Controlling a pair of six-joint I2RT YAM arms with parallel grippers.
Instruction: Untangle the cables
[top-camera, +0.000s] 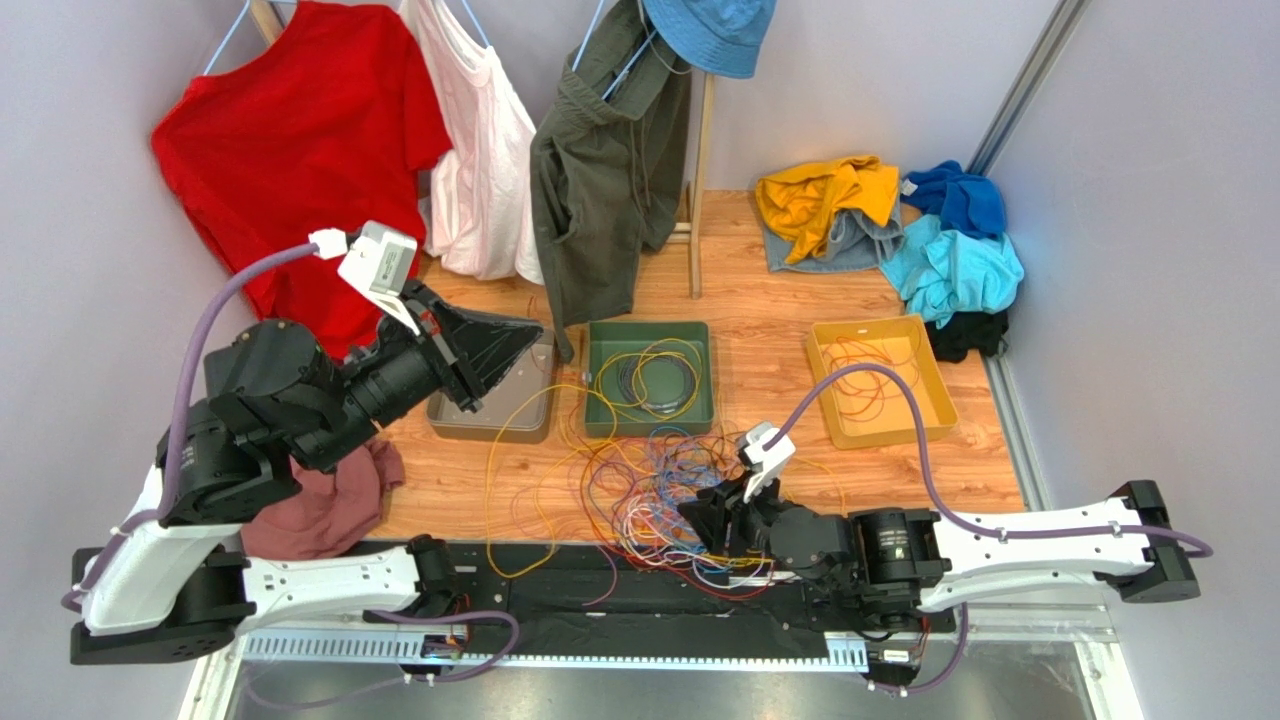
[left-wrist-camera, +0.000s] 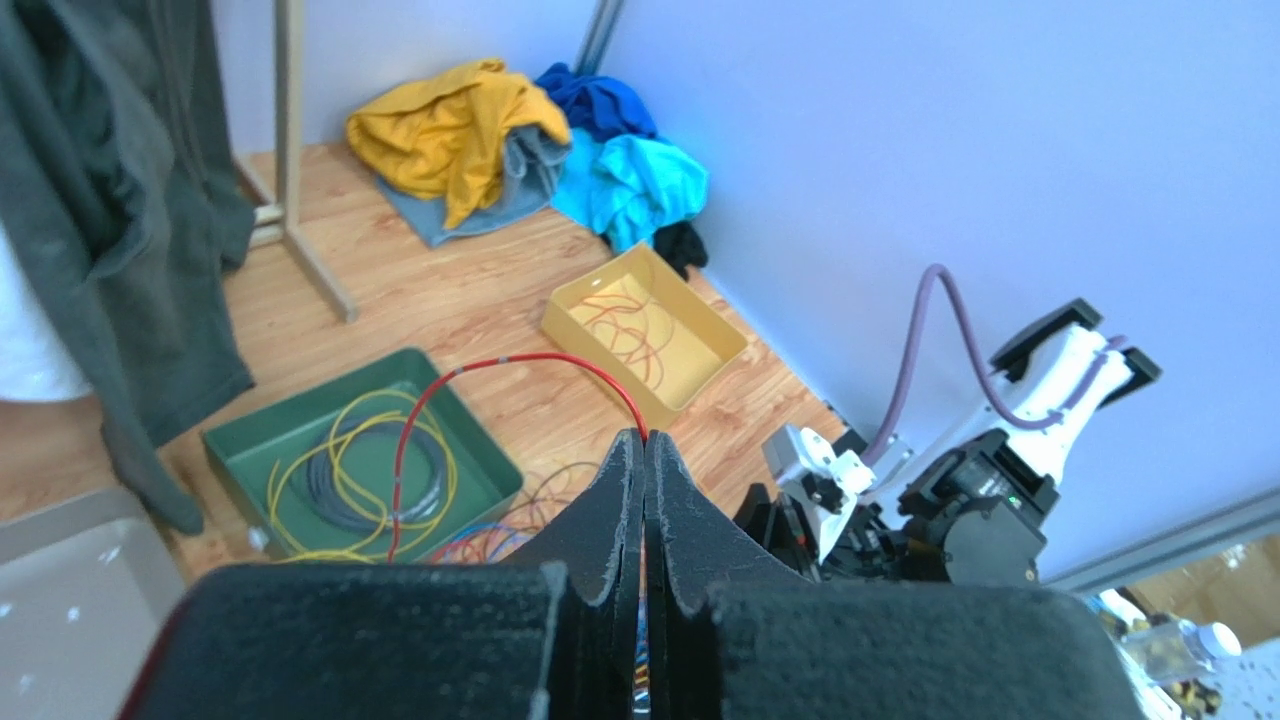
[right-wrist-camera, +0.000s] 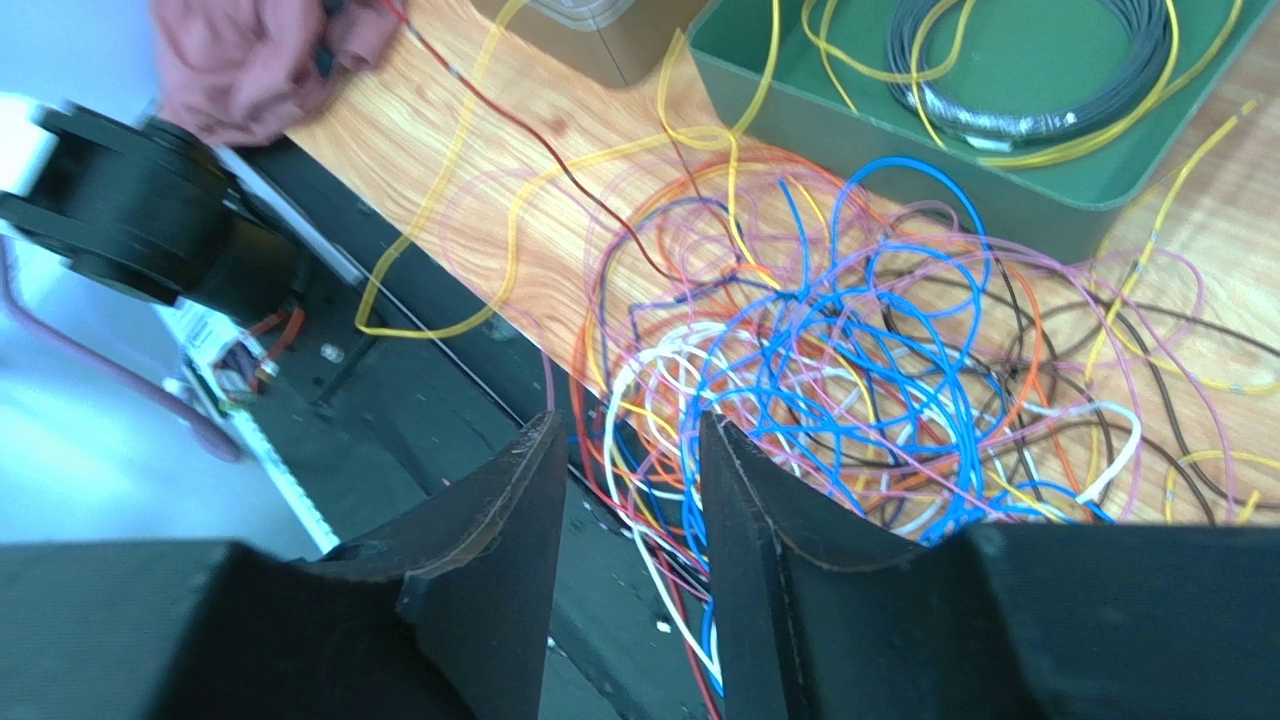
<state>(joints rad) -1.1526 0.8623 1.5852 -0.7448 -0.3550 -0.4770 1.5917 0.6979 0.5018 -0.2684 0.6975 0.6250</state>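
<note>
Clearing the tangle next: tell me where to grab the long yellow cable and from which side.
Grip the yellow cable on its lone stretch left of the tangle, from above; there it lies flat, clear of other strands.

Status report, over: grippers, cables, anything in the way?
Left gripper shut on red cable. Right gripper open over the tangle, strands below its fingers. Green tray just behind; no obstacle seen.

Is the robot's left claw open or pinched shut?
Shut. The left gripper has its fingers pressed together with no gap, and a red cable runs out from their tips.
</note>
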